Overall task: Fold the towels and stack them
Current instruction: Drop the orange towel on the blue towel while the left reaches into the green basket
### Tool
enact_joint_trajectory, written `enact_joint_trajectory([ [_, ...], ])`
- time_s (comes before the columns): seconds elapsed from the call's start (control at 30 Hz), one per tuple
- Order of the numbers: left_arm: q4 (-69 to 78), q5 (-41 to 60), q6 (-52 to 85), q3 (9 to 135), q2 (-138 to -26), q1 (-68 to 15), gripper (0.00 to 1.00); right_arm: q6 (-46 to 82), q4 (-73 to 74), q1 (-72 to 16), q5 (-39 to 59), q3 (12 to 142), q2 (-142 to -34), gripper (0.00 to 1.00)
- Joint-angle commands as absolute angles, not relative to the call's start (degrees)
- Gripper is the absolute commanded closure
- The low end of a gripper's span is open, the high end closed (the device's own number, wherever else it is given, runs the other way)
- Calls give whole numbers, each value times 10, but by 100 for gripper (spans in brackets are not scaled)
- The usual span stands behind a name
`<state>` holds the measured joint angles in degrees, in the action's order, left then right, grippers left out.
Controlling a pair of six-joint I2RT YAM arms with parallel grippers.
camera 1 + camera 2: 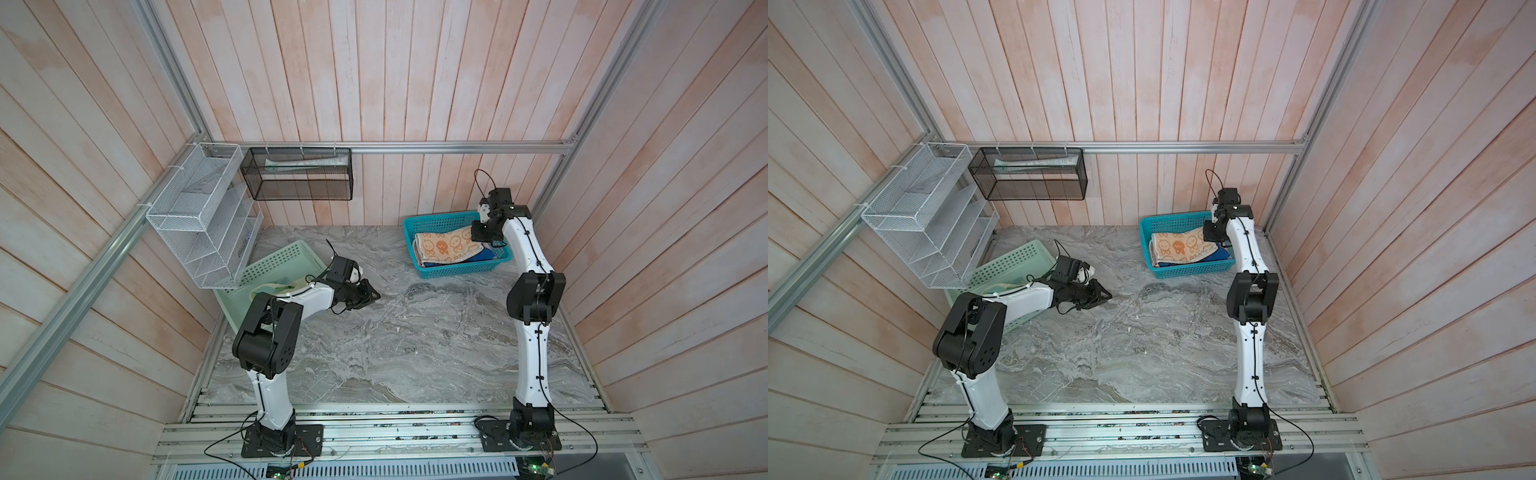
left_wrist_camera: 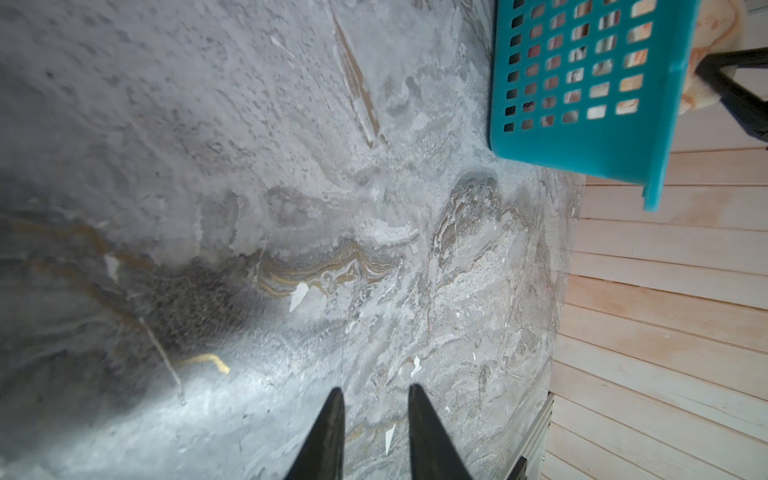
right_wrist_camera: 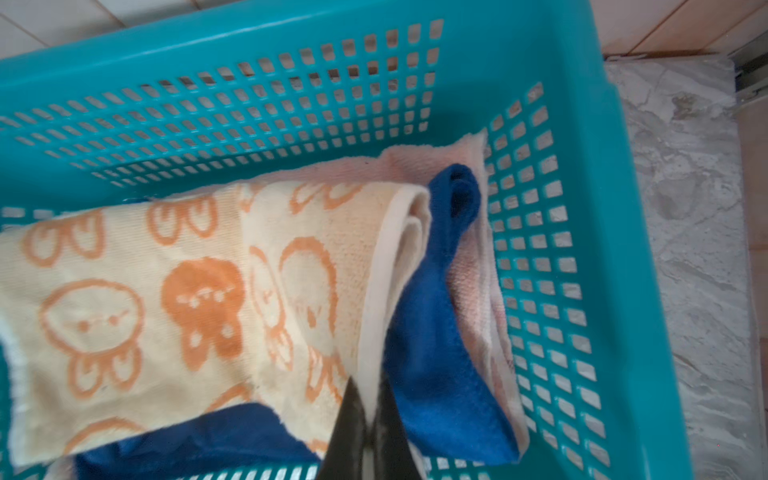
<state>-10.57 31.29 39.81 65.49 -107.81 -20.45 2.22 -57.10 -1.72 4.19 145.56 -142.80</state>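
Orange-and-cream cartoon terry towel point(image 3: 166, 291) tops royal blue towel point(image 3: 432, 353) and salmon-pink towel point(image 3: 478, 291) in teal plastic basket point(image 3: 582, 166). Right gripper point(image 3: 368, 380) nearly closed at its cream hem, can't tell if gripping. Left gripper point(image 2: 375, 390) narrow, empty, over grey marble table point(image 2: 249, 166).

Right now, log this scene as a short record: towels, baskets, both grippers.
teal basket: rear right of the table, holds three stacked towels
stack top: cartoon towel, orange and cream
stack middle: blue towel
stack bottom: pink towel
mint basket: left side, holds the yellow towel, only partly in view
left gripper: open, empty, above bare table
right gripper: inside the teal basket at the cartoon towel's hem, jaws nearly together, grip unclear
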Motion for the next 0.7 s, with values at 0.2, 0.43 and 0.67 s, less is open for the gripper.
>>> enact_joint_trajectory([
  [0.2,-163,276,333,683,-1031,-200,69,4,-542,-18,-82,1477,-1388,42],
  [0.43,-291,122,227,746,-954,-175,64,13,-511,-36,10,1375,-1291,42],
  [0.67,-392,-64,189,763,-906,-70,41,14,-438,-110,30,1181,-1168,42],
])
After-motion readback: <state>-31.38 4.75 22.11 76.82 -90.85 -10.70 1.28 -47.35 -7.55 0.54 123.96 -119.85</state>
